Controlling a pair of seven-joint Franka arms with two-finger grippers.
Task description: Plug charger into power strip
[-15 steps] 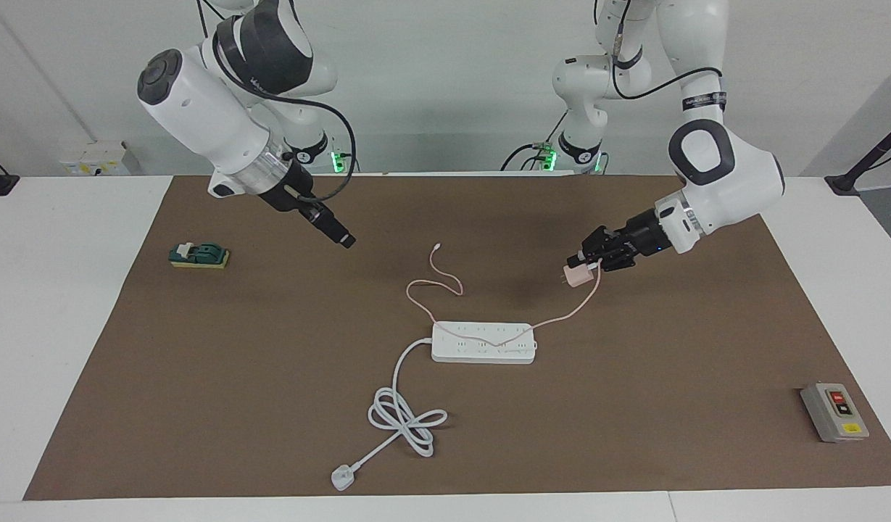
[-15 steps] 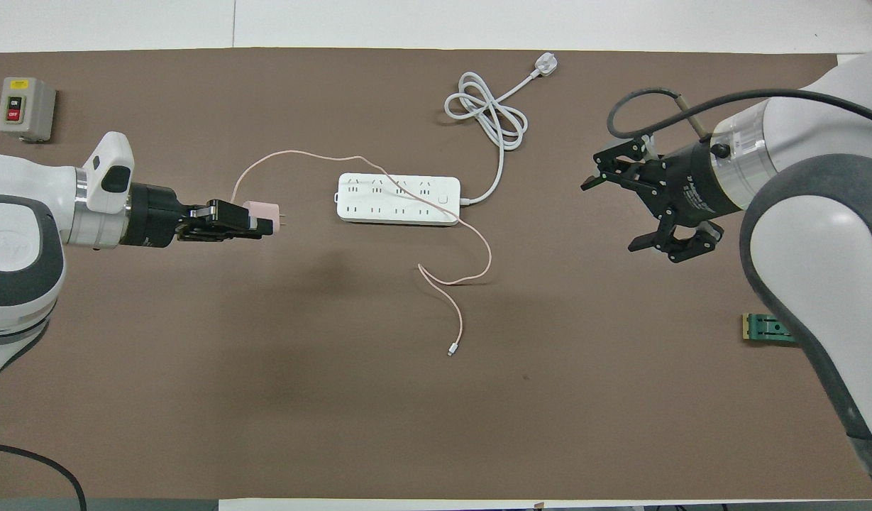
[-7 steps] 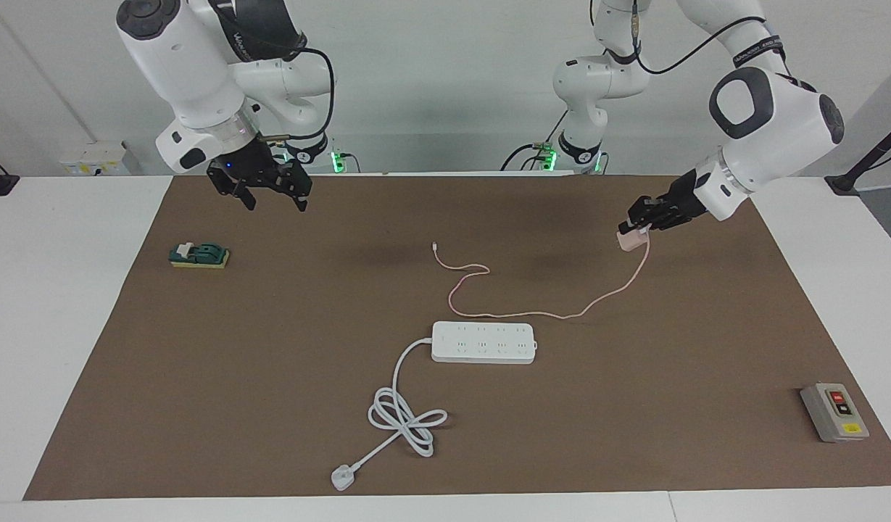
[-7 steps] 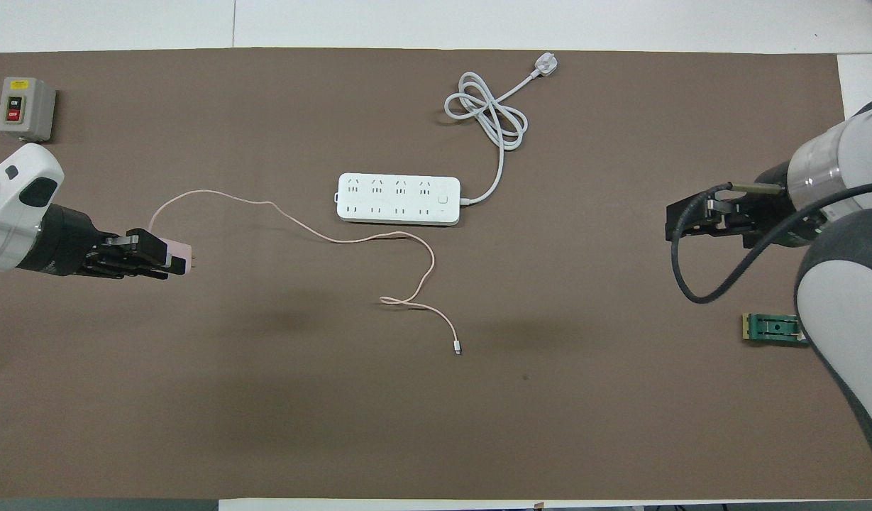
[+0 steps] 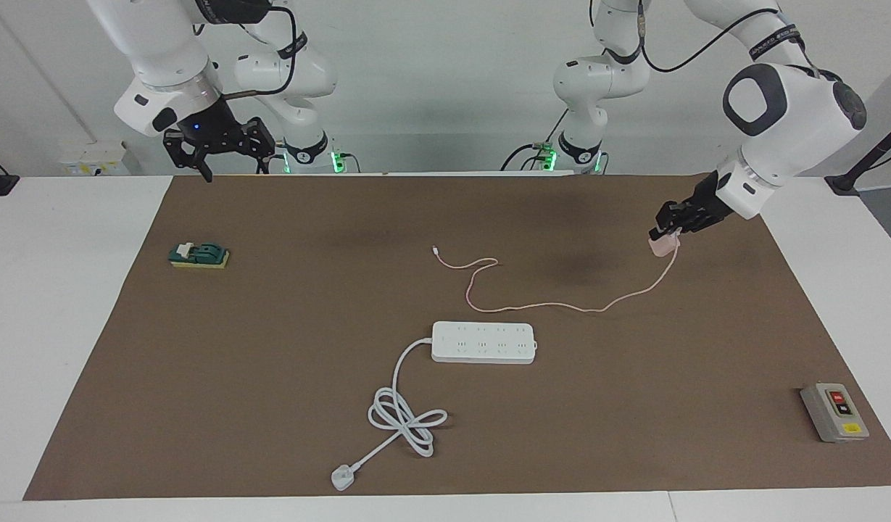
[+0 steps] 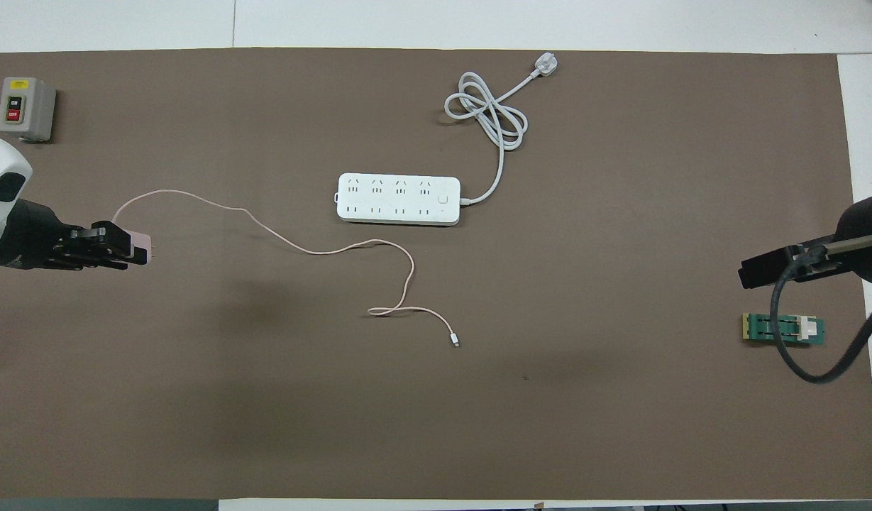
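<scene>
My left gripper (image 5: 661, 235) (image 6: 127, 246) is shut on the pale-pink charger (image 5: 662, 246) (image 6: 139, 245), held in the air over the mat toward the left arm's end of the table. Its thin pink cable (image 5: 561, 307) (image 6: 279, 238) trails across the mat to a tiny white connector (image 5: 435, 251) (image 6: 455, 343). The white power strip (image 5: 483, 342) (image 6: 397, 199) lies flat mid-mat with nothing plugged into its sockets. My right gripper (image 5: 219, 147) (image 6: 755, 271) hangs open, raised high over the mat's edge at the right arm's end.
The strip's thick white cord (image 5: 405, 417) (image 6: 489, 117) coils to a three-pin plug (image 5: 341, 478) (image 6: 545, 65). A grey switch box (image 5: 834, 412) (image 6: 25, 108) sits at the left arm's end, a green-and-yellow block (image 5: 199, 255) (image 6: 783, 329) at the right arm's end.
Both arms have drawn back from the middle. The left gripper carried the charger away from the strip, dragging the cable off it. The right gripper rose and retreated to its own end.
</scene>
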